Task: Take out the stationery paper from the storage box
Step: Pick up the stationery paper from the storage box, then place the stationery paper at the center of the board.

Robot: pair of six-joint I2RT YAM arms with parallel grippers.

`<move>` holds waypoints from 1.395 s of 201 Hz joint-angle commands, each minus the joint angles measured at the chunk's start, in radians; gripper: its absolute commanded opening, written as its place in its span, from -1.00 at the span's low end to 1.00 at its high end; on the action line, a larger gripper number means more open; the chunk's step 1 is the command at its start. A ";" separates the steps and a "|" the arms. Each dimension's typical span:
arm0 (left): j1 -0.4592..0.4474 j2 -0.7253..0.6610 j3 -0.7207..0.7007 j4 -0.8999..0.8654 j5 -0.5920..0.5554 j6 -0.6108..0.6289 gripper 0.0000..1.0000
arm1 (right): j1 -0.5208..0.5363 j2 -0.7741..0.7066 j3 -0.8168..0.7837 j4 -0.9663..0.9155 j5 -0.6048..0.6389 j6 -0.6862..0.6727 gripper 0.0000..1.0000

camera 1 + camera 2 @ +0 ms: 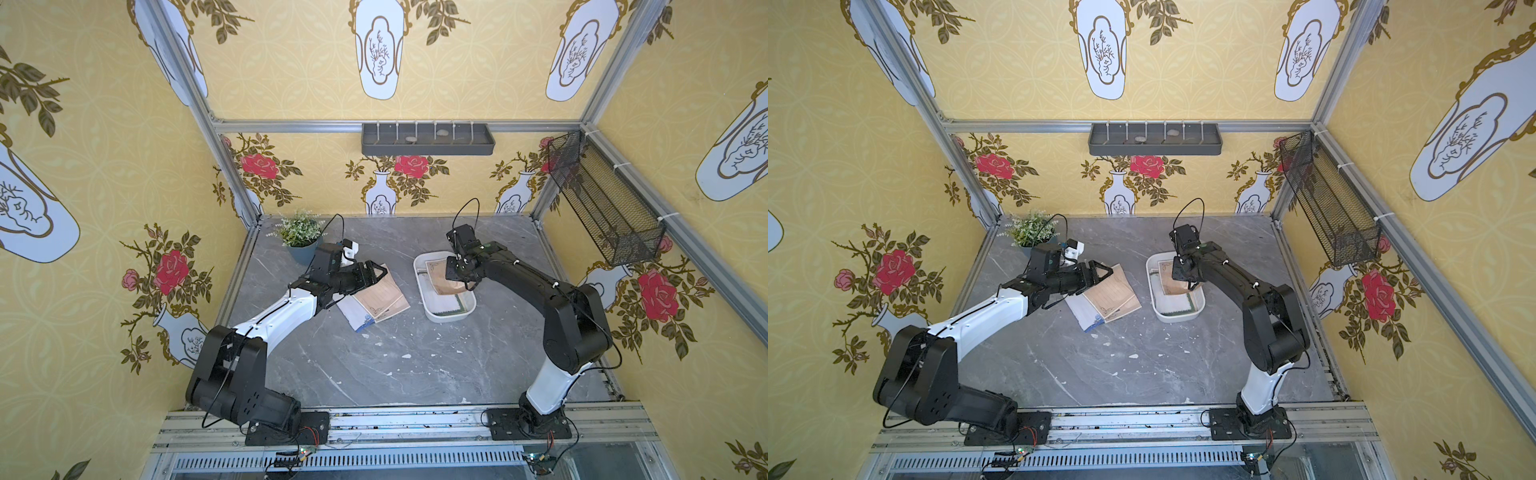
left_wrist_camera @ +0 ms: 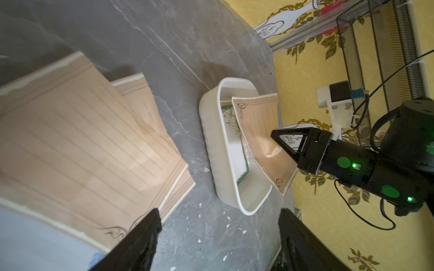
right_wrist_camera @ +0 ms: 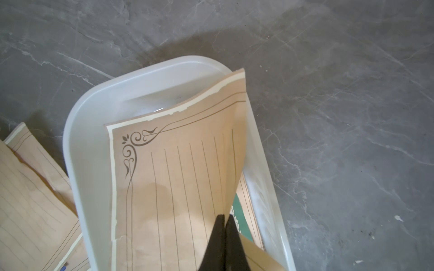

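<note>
The right claw (image 3: 225, 218) is pressed together on the edge of a tan sheet (image 3: 173, 187) of stationery paper. Its own wrist view shows the two black tips meeting with the paper between them, a grip the top views hide under the arm. From the pinch the sheet curls upward, and its flourished corner hangs over the inside of the storage box (image 3: 141, 72). The left wrist view adds that the sheet is dimpled at the pinch and that its lower corner reaches out past the box's wall. Under it, the right wrist view catches only a strip of a green-bordered sheet (image 3: 243, 211). A top view shows that sheet lying flat at the box's near end.

The left claw (image 2: 218, 237) stands spread wide with nothing between its fingers. In both top views it sits over the far corner of a stack of tan sheets (image 1: 380, 297) on the grey table (image 1: 374, 374), just left of the box. It does not touch them. A white sheet with a blue border (image 1: 353, 313) pokes out from under the stack. Only the top views show the potted plant (image 1: 300, 235) behind the left arm.
</note>
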State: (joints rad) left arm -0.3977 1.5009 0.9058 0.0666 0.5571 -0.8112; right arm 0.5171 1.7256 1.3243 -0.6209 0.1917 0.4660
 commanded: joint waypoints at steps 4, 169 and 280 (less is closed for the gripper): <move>-0.016 0.065 0.046 0.129 0.102 -0.055 0.58 | 0.012 -0.067 -0.039 0.059 0.027 0.004 -0.96; -0.221 0.428 0.382 0.135 0.193 -0.082 0.42 | 0.081 -0.240 -0.155 0.209 0.056 0.022 -0.95; -0.236 0.456 0.404 0.145 0.214 -0.091 -1.00 | 0.083 -0.292 -0.191 0.242 0.038 0.016 -0.75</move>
State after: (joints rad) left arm -0.6350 1.9556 1.3159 0.1795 0.7605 -0.9031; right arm 0.5999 1.4445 1.1385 -0.4122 0.2302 0.4812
